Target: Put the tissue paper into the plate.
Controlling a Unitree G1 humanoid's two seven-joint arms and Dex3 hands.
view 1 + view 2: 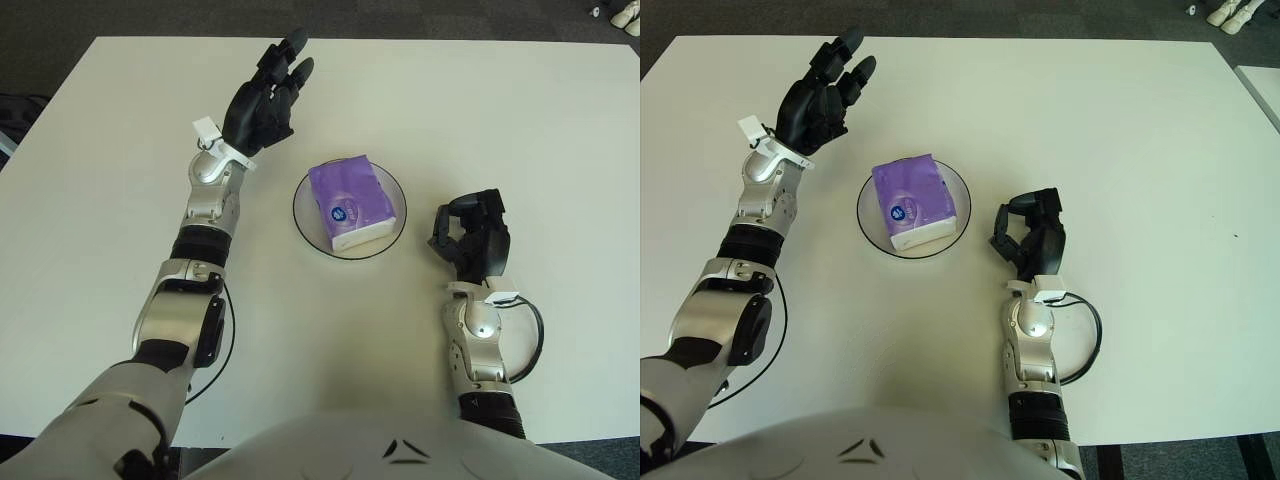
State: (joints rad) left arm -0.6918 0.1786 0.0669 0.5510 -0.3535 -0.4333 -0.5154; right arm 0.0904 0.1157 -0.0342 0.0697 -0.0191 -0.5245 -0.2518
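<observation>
**Ana:** Where was the tissue pack point(349, 203) seen?

**Ben:** It was seen lying flat inside the glass plate point(390, 236), in the middle of the white desk point(520, 120). It was tilted a little, with one corner close to the far rim. So the job was judged to be done.

**Ana:** Was it being held?

**Ben:** No. Nothing was touching it. The left hand point(262, 100) was seen raised above the desk, to the left of the plate and a bit beyond it. Its fingers point(283, 57) were spread apart and stretched out, and nothing was held in them.

**Ana:** And the other hand?

**Ben:** The right hand point(474, 238) was seen to the right of the plate, near it but not touching it. Its fingers were curled in, and nothing was held there either.

**Ana:** How would the pack be handled, if it had to be moved?

**Ben:** It was guessed to be light and soft. The purple wrap looked smooth, so it could be a bit slippery. It would be squashed by a hard squeeze. It would best be taken by its two long sides, with a gentle pinch. The plate looked like glass, so it should not be bumped.
</observation>
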